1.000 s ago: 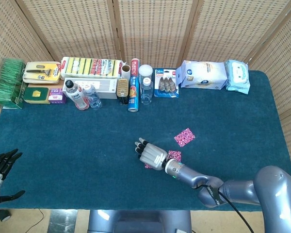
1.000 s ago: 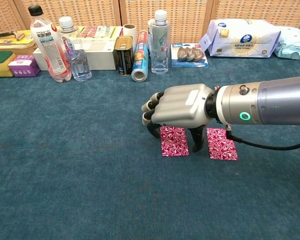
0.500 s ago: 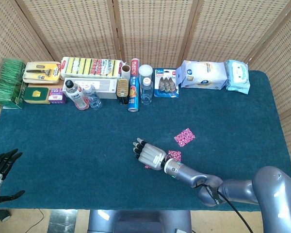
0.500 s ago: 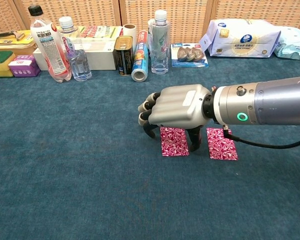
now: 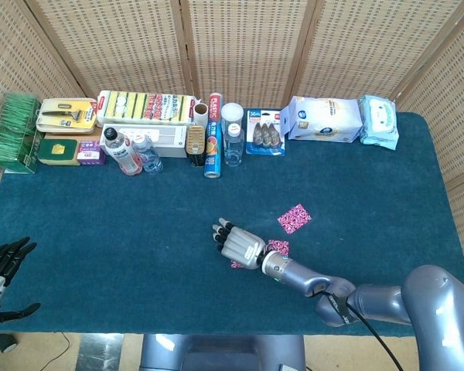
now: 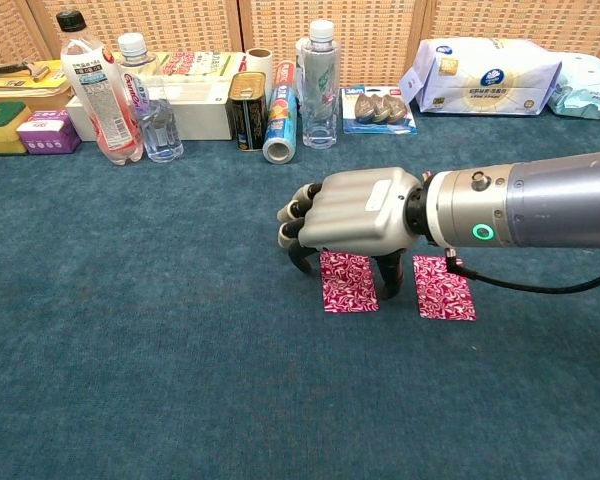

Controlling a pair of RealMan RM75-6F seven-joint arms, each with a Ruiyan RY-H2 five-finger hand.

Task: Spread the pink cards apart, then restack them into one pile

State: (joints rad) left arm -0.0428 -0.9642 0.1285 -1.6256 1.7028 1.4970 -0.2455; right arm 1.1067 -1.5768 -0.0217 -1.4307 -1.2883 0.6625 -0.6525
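In the head view, the right hand [image 5: 241, 246] sits palm-down just below the middle of the frame, on the blue cloth of the table [image 5: 100, 224]. Its fingers point toward the upper left and are curled downward. One pink card [image 5: 295, 218] lies alone on the cloth up and to the right of the hand, well apart from it. A second pink card [image 5: 278, 247] shows just right of the hand, beside the wrist, and a sliver of a third pink card [image 5: 235, 264] peeks out at the hand's lower edge. The left hand [image 5: 1, 260] is at the lower left corner, above the table, its dark fingers spread and holding nothing.

In the chest view, the right hand [image 6: 352, 212] is at the centre of the frame, coming in from the right. Its fingers [image 6: 295, 213] bend downward at the left and hold nothing; the thumb reaches down at the right. The third card [image 6: 347, 282] lies flat directly under the palm, between fingers and thumb; whether any fingertip touches it cannot be told. The second card [image 6: 442, 287] lies flat just right of the thumb, apart from the other card. Bottles [image 6: 95, 90] and packets [image 6: 480, 63] line the top of the frame.
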